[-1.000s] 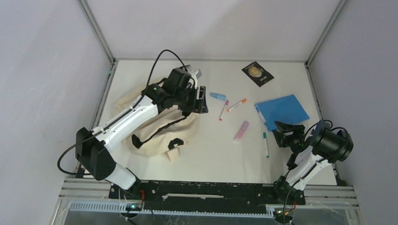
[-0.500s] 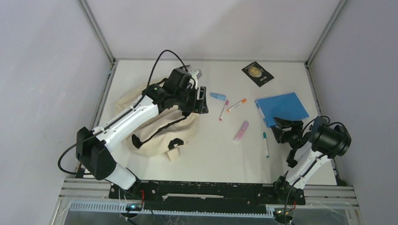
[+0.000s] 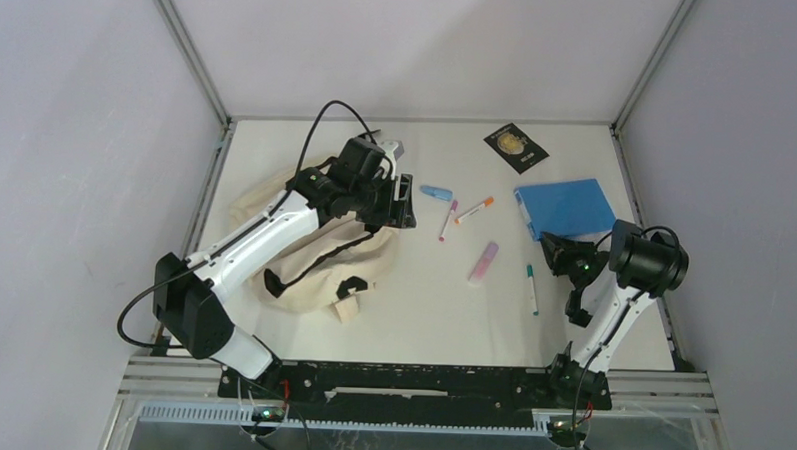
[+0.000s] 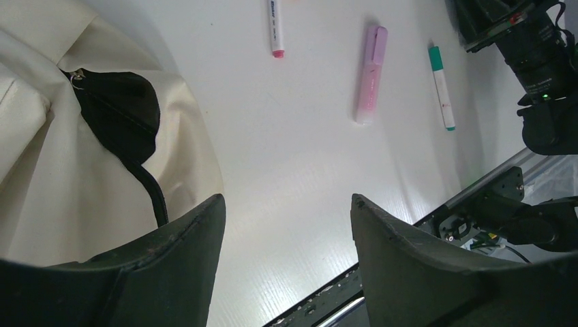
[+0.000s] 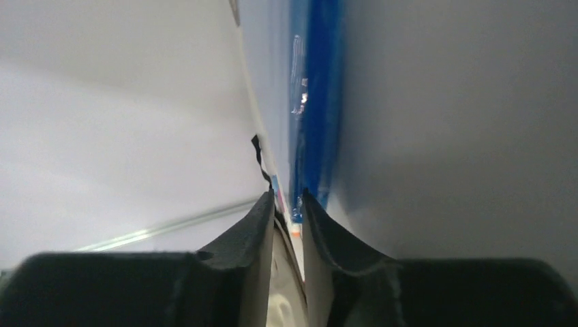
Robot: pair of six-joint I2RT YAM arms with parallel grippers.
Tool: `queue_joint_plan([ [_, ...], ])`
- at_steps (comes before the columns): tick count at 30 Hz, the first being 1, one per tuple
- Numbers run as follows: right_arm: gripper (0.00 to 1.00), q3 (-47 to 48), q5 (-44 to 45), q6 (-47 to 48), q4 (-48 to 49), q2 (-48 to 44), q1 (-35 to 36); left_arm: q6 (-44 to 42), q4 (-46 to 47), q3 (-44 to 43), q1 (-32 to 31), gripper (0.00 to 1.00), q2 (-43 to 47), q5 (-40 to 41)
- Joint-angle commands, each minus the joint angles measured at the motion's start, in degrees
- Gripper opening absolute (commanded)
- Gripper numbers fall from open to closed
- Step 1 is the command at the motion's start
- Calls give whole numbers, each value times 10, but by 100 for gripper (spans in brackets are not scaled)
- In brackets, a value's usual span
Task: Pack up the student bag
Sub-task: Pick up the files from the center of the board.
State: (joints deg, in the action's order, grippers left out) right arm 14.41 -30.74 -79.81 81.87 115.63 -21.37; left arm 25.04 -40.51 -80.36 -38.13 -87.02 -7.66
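Note:
The student bag (image 3: 303, 252), cream fabric with black trim, lies slumped at the table's left; its black zipper opening (image 4: 119, 112) shows in the left wrist view. My left gripper (image 3: 403, 200) hovers open over the bag's right edge, nothing between its fingers (image 4: 184, 259). At the right, my right gripper (image 3: 557, 253) is shut on the near edge of a blue notebook (image 3: 567, 206). In the right wrist view the notebook (image 5: 320, 102) runs edge-on away from the narrow jaws, my right gripper (image 5: 287, 197) pinching its corner.
Between the arms lie a pink highlighter (image 3: 483, 261), a green-capped pen (image 3: 531, 288), a pink-tipped pen (image 3: 448, 220), an orange-tipped pen (image 3: 474, 210) and a small blue item (image 3: 436, 192). A black booklet (image 3: 515, 147) sits at the back.
My right gripper moved in on the blue notebook's near edge and shut on it; the notebook shifted toward the back. The left arm stayed still.

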Motion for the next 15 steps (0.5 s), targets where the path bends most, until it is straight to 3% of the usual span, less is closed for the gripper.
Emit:
queue_joint_plan([
  [1, 21, 13, 58, -33, 46, 14, 3, -1, 2, 15, -4, 72, 16, 8],
  [4, 0, 21, 55, -38, 44, 20, 3, -2, 2, 13, -4, 72, 14, 5],
  [8, 0, 18, 34, -36, 47, 4, 4, -2, 2, 12, -4, 72, 17, 5],
  [13, 0, 6, -4, -53, 47, -97, 3, 16, 4, -4, -3, 73, 21, 25],
  [15, 0, 3, -15, -67, 44, -134, 4, 34, 12, -15, -3, 82, 18, 36],
])
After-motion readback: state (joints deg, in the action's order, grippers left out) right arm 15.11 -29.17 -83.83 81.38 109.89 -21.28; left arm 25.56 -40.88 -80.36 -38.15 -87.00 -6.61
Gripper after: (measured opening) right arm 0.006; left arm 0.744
